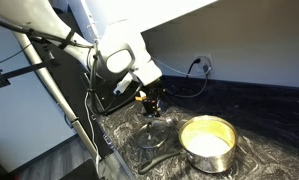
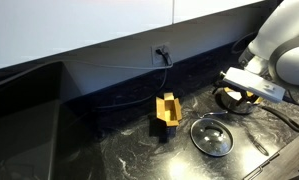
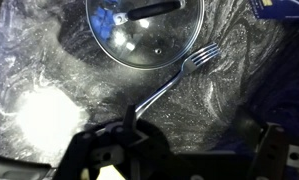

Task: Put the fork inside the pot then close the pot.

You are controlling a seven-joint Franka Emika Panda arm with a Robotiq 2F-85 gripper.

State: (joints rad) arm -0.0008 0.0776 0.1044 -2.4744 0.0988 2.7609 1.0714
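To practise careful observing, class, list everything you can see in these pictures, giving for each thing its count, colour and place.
pot: one, shiny steel with a pale yellowish inside, on the counter beside the lid
glass lid: one, clear with a black handle, flat on the counter
fork: one, silver, lying on the counter next to the lid
yellow object: one, yellow, on the counter nearer the wall; what it is cannot be told
wall socket: one, pale, on the wall above the counter
counter: one, black and marbled, under everything
robot arm: one, white, reaching over the counter
pincer: one, black, open, above the fork's handle end
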